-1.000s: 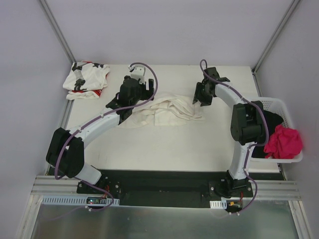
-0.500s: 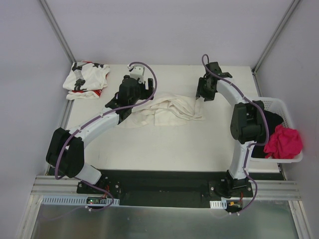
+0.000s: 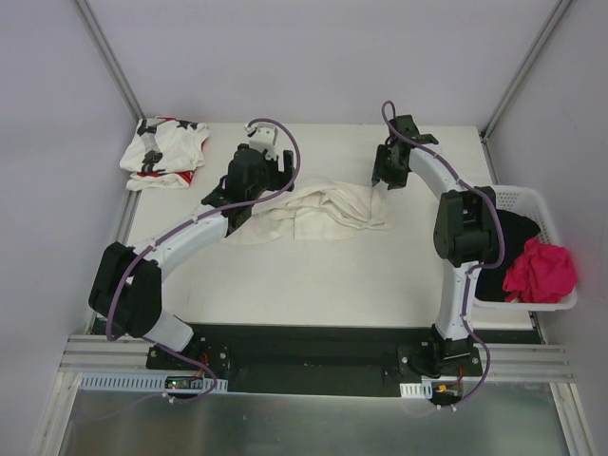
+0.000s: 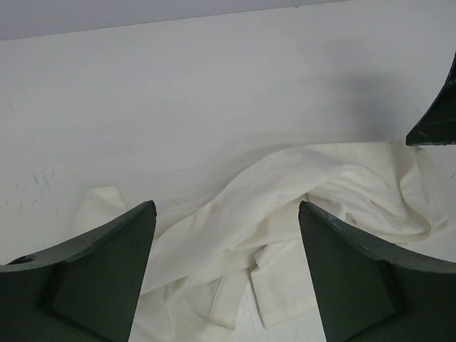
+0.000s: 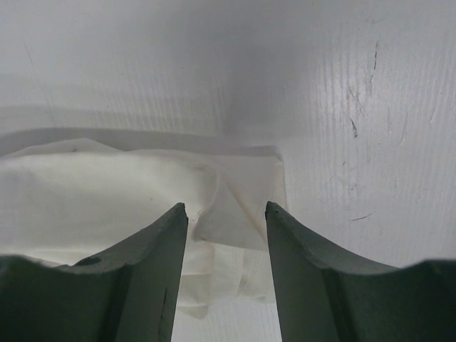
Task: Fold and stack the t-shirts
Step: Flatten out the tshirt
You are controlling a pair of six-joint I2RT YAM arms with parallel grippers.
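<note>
Base rail (image 3: 285,375): nearest me, metal, both arms bolted to it.
Bench (image 3: 332,275): off-white, bare on the far side of both sets of fingers.
Basket (image 3: 532,198): off the bench's right edge, well right of my right fingers (image 3: 387,179); a red cloth (image 3: 540,271) inside.
My left fingers (image 3: 269,174): wide apart above the cream t-shirt (image 3: 313,214), its left end; gripping nothing.
My right fingers: apart, a folded corner of the cream t-shirt between the tips.
Star-print t-shirt (image 3: 163,152): crumpled, far-left corner, well left of my left fingers.
Room: plain grey wall (image 3: 313,57) beyond.

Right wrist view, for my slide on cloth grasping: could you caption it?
Open right gripper poised over a folded corner of the cream-white t-shirt on the white table.
</note>
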